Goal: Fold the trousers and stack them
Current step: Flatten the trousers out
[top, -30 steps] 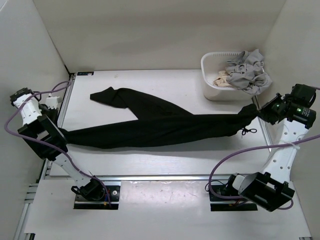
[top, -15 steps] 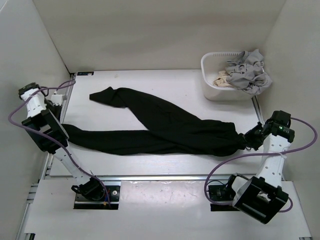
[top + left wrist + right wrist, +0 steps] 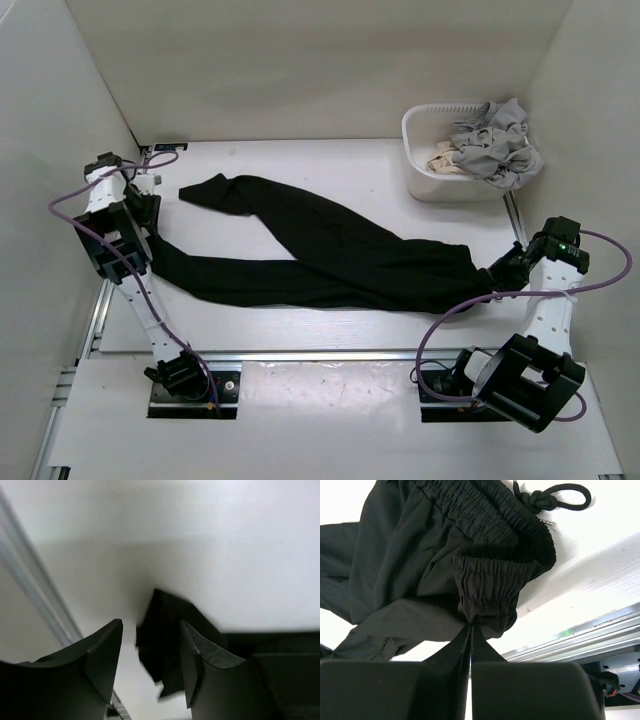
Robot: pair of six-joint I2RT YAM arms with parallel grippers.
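**A:** Starting at the left: what is the left end effector point(image 3: 150, 628) doing?

**B:** Its fingers are spread with nothing clamped between them. It sits at the left edge of the bench point(image 3: 300, 160). The cuff end of the trousers point(image 3: 330, 262) lies just past the fingertips (the wrist view shows a black flap through the gap, free of both pads).

**A:** How does the garment lie?

**B:** Flat on the bench. Its long axis runs left to right across the middle, cuffs to the left and waist to the right. One leg reaches towards the left arm. The other leg point(image 3: 215, 190) splays off to the back left, away from the first.

**A:** And on the right?

**B:** The right end effector point(image 3: 470, 629) has its fingers pressed together on a tuck of the waistband point(image 3: 495, 582), near the bench's right edge. The white basket point(image 3: 409, 150) stands well apart, beyond it.

**A:** So which arm suits which end?

**B:** The left arm is nearer both cuffs and the right arm already has the waist. I judge the coming move depends on that axis: the cuff lies straight ahead of the open left fingers, so a short reach rightward should meet it. The splayed leg probably has to be brought alongside before any fold along the length.
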